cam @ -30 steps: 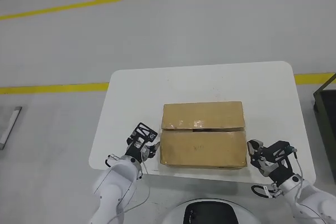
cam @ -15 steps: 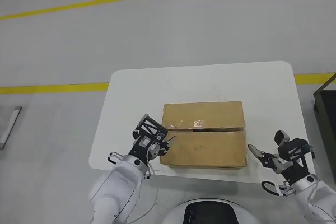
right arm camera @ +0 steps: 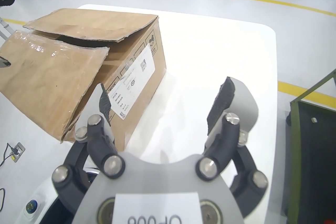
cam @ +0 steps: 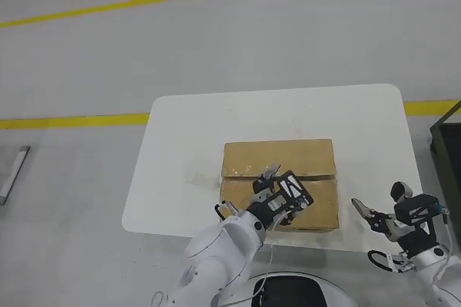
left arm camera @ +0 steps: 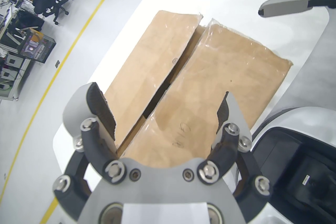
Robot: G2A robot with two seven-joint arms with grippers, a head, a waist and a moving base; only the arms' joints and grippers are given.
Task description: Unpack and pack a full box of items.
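Left gripper [left arm camera: 160, 96] has swung over the box [cam: 276, 157] by the table's [cam: 184, 138] near edge, jaws wide, empty, above the near flap [cam: 242, 209]; right gripper [right arm camera: 165, 93], open and empty, has backed toward the right edge. Flap-opening looks next.

Narrow gap [left arm camera: 172, 72] between box [cam: 292, 157] flaps [left arm camera: 147, 57]; left gripper [left arm camera: 160, 92] over it.

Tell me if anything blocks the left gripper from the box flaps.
Nothing visible does. The left gripper hangs open right over the near flap of the box, beside the seam gap. The right gripper stands off the box's end, apart.
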